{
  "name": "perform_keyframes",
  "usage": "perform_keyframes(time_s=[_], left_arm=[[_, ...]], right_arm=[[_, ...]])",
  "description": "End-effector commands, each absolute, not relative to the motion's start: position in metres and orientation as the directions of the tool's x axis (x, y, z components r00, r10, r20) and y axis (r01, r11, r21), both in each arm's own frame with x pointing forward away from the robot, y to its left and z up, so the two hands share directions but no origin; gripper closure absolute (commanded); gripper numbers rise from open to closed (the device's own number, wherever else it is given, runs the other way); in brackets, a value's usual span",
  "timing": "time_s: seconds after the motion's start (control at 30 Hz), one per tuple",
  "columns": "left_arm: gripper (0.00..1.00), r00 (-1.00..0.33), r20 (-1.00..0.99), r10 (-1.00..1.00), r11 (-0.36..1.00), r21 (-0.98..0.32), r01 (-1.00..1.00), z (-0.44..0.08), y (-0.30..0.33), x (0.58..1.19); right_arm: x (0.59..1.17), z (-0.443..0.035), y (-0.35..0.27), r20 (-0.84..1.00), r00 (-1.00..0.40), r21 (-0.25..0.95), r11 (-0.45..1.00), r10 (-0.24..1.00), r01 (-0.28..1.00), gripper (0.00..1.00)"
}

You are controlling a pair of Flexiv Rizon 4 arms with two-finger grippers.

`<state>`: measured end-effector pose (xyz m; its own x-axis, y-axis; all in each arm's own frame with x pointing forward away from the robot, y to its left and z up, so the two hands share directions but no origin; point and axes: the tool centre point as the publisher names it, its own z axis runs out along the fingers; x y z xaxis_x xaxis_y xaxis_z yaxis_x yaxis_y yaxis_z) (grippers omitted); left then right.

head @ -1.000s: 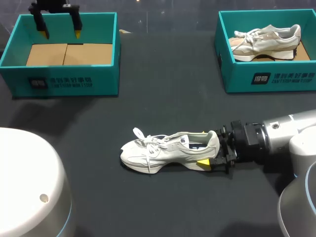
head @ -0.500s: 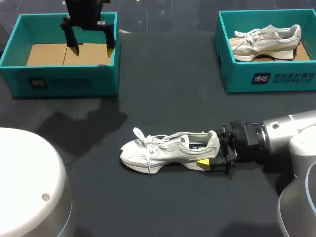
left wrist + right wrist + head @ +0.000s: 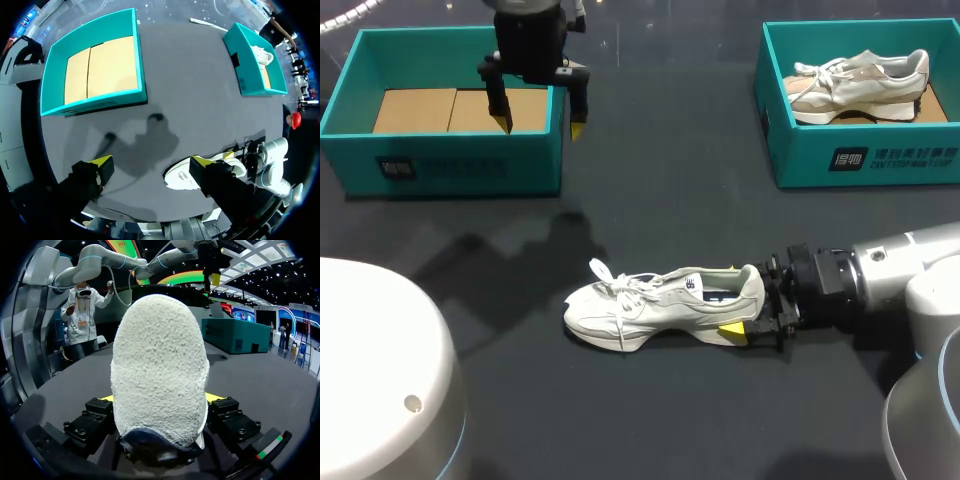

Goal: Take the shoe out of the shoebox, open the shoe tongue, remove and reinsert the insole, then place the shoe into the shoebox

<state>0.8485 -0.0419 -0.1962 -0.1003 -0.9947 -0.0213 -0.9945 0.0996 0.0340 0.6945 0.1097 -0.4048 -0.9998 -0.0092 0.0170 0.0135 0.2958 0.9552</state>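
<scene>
Here, the right hand (image 3: 748, 298) pinches the heel of the white shoe (image 3: 650, 305); the left hand (image 3: 541, 127) hangs spread wide, well away from that shoe.

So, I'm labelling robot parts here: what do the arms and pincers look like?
The right arm is a silver-grey tube ending in a black wrist; the right pincer is black, screw-studded blocks with yellow tips. The left pincer is black too, slim and yellow-tipped. The left arm is silver-grey with blue joint rings.
</scene>
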Motion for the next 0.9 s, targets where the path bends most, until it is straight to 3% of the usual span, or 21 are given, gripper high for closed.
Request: perform_keyframes(time_s=[0.03, 0.13, 0.43, 0.9], left_arm=[[0.0, -0.101, -0.021, -0.995, 0.1, 0.035, -0.994, -0.196, -0.042, 0.849], [0.0, -0.101, -0.021, -0.995, 0.1, 0.035, -0.994, -0.196, -0.042, 0.849], [0.0, -0.153, -0.065, -0.986, 0.157, -0.061, -0.986, -0.181, -0.096, 0.758], [0.0, -0.207, -0.111, -0.972, 0.21, -0.018, -0.978, -0.225, -0.165, 0.681]], right_arm=[[0.692, -0.405, 0.112, 0.019, -1.0, 0.954, 0.301, -0.009, 0.015, 1.0], [0.692, -0.405, 0.112, 0.019, -1.0, 0.954, 0.301, -0.009, 0.015, 1.0], [0.692, -0.405, 0.112, 0.019, -1.0, 0.954, 0.301, -0.009, 0.015, 1.0], [0.692, -0.405, 0.112, 0.019, -1.0, 0.954, 0.301, -0.009, 0.015, 1.0]])
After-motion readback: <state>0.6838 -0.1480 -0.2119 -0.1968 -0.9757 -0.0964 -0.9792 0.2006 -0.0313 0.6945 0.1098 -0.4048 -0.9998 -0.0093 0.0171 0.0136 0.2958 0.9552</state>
